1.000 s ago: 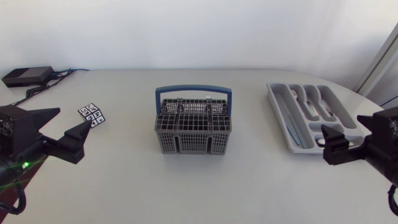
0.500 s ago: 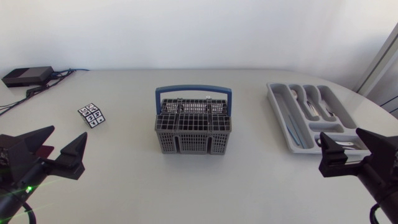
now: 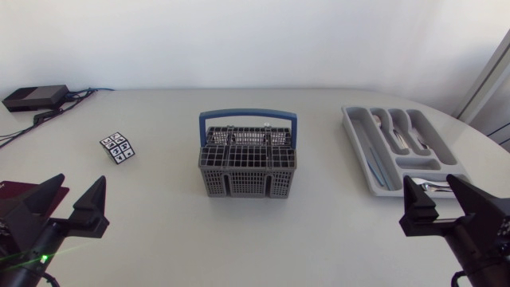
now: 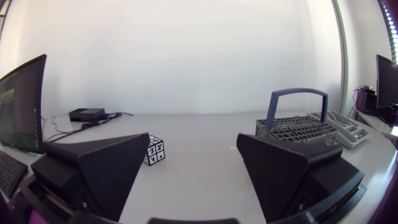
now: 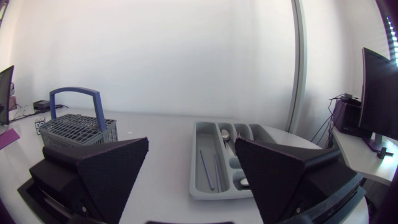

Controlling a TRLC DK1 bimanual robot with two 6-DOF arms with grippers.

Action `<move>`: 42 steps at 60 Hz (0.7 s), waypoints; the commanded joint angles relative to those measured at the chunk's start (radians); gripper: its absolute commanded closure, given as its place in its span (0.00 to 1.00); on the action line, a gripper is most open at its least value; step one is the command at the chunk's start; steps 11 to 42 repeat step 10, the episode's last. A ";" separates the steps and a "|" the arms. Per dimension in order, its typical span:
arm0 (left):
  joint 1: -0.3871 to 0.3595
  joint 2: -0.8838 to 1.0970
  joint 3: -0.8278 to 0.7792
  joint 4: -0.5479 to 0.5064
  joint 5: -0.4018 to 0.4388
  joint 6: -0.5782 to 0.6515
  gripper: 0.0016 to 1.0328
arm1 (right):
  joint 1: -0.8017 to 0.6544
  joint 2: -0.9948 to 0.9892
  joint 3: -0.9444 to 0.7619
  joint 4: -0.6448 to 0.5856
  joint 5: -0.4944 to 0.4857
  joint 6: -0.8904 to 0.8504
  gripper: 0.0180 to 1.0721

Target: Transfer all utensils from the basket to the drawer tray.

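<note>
My left gripper [image 3: 81,178] hovers well above the near left corner of the table, fingers wide apart, nothing between them; same in the left wrist view [image 4: 193,140]. A black box [image 3: 33,97] with cables is at the far left edge. A small marker cube [image 3: 118,147] lies ahead of the left gripper, just beside its left finger in the wrist view [image 4: 155,150].

The grey basket [image 3: 247,159] stands mid-table, blue handle [image 3: 248,116] upright (can't see into the cells from any view).

The drawer tray [image 3: 358,155] lies right of the basket and well apart from it. There are spoons [image 3: 398,127] in its far compartments and long thin utensils [image 3: 374,163] in the left slot.

My right gripper [image 3: 431,180] is at the tray's near end, fingers spread, holding nothing. In the right wrist view the tray [image 5: 194,163] lies ahead between the fingers.
</note>
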 commanded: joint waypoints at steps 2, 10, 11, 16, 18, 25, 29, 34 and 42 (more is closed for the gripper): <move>0.001 -0.010 -0.044 -0.001 -0.005 -0.028 0.05 | 0.007 -0.006 -0.020 0.018 -0.001 0.028 0.05; 0.001 -0.010 -0.044 -0.001 -0.005 -0.028 0.05 | 0.007 -0.006 -0.020 0.018 -0.001 0.028 0.05; 0.001 -0.010 -0.044 -0.001 -0.005 -0.028 0.05 | 0.007 -0.006 -0.020 0.018 -0.001 0.028 0.05; 0.001 -0.010 -0.044 -0.001 -0.005 -0.028 0.05 | 0.007 -0.006 -0.020 0.018 -0.001 0.028 0.05; 0.001 -0.010 -0.044 -0.001 -0.005 -0.028 0.05 | 0.007 -0.006 -0.020 0.018 -0.001 0.028 0.05; 0.001 -0.010 -0.044 -0.001 -0.005 -0.028 0.05 | 0.007 -0.006 -0.020 0.018 -0.001 0.028 0.05; 0.001 -0.010 -0.044 -0.001 -0.005 -0.028 0.05 | 0.007 -0.006 -0.020 0.018 -0.001 0.028 0.05; 0.001 -0.010 -0.044 -0.001 -0.005 -0.028 0.05 | 0.007 -0.006 -0.020 0.018 -0.001 0.028 0.05; 0.001 -0.010 -0.044 -0.001 -0.005 -0.028 0.05 | 0.007 -0.006 -0.020 0.018 -0.001 0.028 0.05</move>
